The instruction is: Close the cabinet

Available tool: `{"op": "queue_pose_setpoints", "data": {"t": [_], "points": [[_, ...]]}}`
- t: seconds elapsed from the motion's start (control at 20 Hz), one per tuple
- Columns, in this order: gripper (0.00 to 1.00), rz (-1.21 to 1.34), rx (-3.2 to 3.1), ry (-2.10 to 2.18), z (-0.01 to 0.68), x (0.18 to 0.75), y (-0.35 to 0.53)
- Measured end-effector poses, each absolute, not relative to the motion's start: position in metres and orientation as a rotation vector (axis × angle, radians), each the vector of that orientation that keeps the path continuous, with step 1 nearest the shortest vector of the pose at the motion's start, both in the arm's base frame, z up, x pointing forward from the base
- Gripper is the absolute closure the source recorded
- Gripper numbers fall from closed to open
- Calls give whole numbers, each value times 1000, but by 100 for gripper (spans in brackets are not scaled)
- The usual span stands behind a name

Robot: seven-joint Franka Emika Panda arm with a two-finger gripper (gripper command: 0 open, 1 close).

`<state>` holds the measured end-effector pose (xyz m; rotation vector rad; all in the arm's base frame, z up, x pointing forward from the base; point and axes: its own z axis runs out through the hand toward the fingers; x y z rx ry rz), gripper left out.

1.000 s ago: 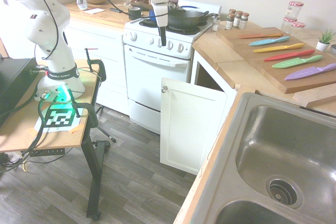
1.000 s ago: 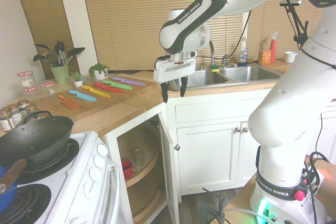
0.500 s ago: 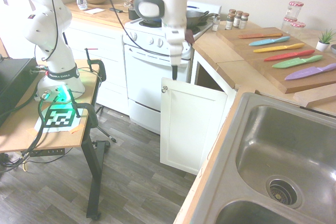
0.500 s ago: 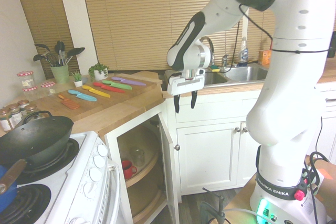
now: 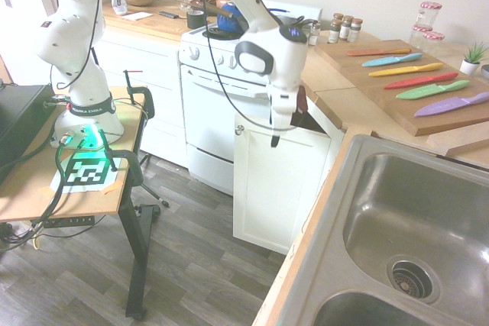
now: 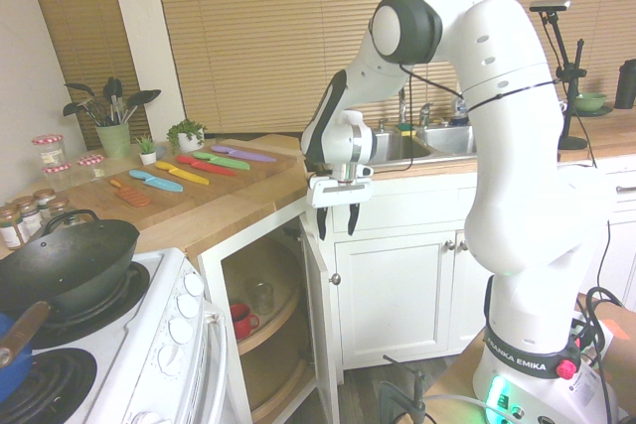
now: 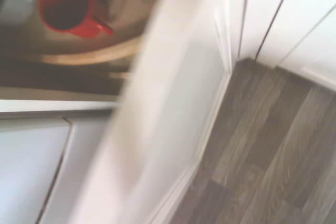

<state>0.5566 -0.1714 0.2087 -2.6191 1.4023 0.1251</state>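
Since a second ago the gripper [image 6: 335, 221] has dropped from higher up in front of the stove to just over the top edge of the cabinet [image 5: 276, 181] door, its two dark fingers apart and empty. That white recessed-panel door with one small round silver knob [image 5: 239, 129] stands wide open beside the oven. Inside, a curved wooden shelf [image 6: 266, 323] holds one glossy red mug [image 7: 67, 5] (blurred in the wrist view). Five coloured knives [image 5: 416, 75] lie on the board.
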Motion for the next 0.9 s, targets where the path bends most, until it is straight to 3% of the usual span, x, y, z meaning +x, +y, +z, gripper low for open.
{"op": "queue_pose_setpoints", "data": {"t": [0.4, 0.45, 0.9], "points": [[0, 137, -2640, 1383, 198, 577, -165], [100, 136, -2640, 1384, 199, 577, -165], [100, 144, -2774, 1373, 190, 574, -163]]}}
